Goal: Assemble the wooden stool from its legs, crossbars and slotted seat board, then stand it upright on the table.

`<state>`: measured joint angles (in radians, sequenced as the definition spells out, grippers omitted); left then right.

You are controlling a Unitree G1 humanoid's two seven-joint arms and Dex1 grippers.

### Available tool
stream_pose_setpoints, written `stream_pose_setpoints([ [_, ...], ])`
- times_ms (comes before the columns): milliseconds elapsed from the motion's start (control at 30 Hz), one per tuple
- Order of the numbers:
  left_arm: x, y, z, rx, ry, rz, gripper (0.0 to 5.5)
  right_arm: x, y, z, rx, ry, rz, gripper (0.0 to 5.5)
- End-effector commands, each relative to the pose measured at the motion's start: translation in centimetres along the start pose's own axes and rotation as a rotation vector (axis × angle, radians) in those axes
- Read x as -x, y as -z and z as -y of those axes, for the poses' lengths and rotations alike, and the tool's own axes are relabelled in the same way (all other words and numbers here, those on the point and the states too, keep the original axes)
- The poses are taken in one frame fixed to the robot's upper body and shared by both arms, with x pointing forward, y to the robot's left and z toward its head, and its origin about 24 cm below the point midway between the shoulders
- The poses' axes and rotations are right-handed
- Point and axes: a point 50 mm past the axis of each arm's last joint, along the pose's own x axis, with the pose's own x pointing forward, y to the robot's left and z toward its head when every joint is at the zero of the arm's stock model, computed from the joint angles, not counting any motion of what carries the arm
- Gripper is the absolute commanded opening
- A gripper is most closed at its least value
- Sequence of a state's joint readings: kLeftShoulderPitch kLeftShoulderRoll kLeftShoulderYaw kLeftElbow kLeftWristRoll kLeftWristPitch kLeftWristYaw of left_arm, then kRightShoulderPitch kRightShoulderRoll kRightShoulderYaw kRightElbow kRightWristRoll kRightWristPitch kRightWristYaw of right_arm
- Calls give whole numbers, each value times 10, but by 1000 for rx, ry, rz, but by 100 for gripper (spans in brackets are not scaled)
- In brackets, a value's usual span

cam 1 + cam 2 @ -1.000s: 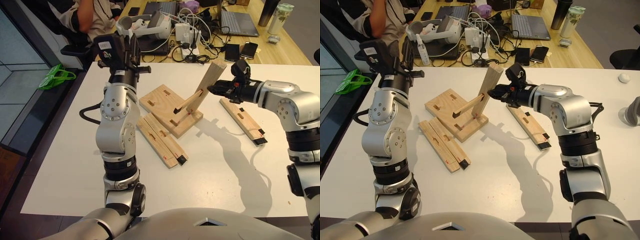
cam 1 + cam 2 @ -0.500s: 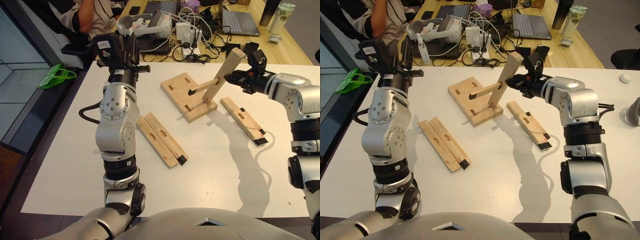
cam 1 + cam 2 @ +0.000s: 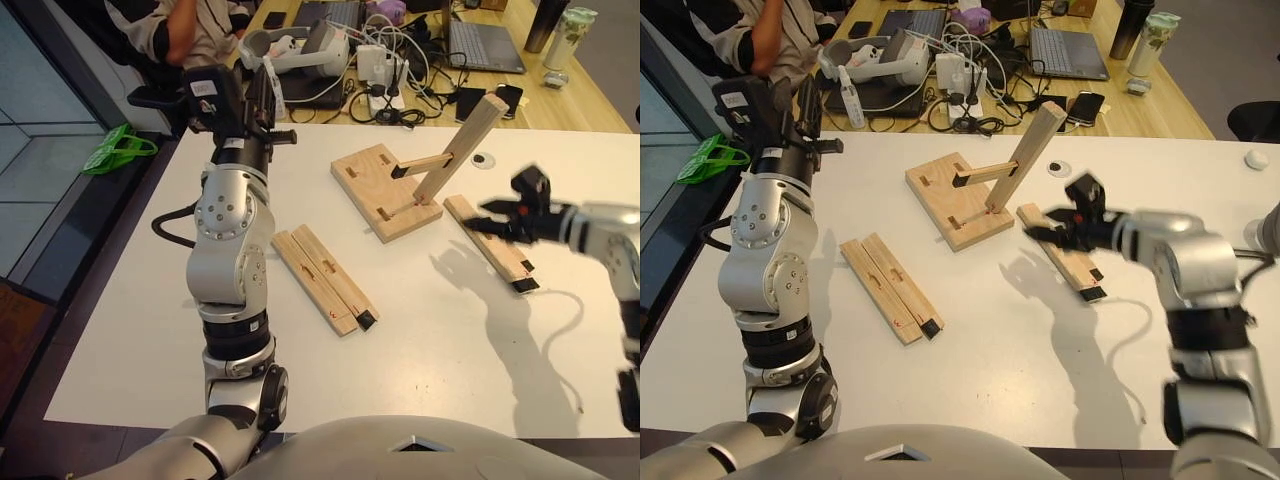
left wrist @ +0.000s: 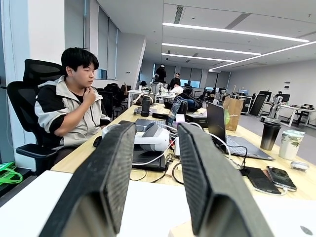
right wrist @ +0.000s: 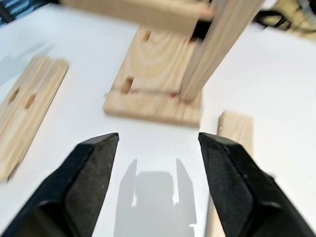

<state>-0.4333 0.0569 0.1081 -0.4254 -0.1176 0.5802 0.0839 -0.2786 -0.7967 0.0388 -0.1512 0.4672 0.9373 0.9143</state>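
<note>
Seemingly half-built, the seat board (image 3: 372, 185) lies flat near the counter's (image 3: 430, 360) far edge, one leg (image 3: 462, 148) slotted in (leaning). The right pincer (image 5: 158, 143) hovers wide open and empty by a loose leg (image 3: 492, 248). The left pincer (image 4: 155, 148) gapes empty, parked clear.

A laptop (image 3: 480, 45), headset (image 3: 305, 48) and cables (image 3: 385, 100) (tangled) crowd the far desk (image 3: 580, 100).

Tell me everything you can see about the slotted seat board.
The seat board is a pale wooden rectangle lying flat on the white table, with small rectangular slots near its corners. One leg stands in a slot at its right corner, leaning right, and a crossbar with a dark end juts from that leg over the board. Nothing grips it.
</note>
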Motion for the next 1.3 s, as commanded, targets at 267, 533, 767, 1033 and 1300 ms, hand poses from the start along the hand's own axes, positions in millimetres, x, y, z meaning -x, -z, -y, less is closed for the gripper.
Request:
stream_pose_setpoints([
  [267,64,60,-53,49,202,-923,155,-34,7,-72,-24,-169,156,300],
  [533,97,66,-92,-327,325,-1163,155,-64,6,-102,-72,-202,216,300],
  [767,79,85,-69,-379,471,-1118,155,-78,-2,-103,-68,-220,214,300],
  [1033,65,108,-44,-423,634,-1117,155,-84,-4,-105,-65,-264,188,300],
  [1300,57,120,-37,-441,696,-1118,155,-95,-11,-112,-56,-281,188,300],
])
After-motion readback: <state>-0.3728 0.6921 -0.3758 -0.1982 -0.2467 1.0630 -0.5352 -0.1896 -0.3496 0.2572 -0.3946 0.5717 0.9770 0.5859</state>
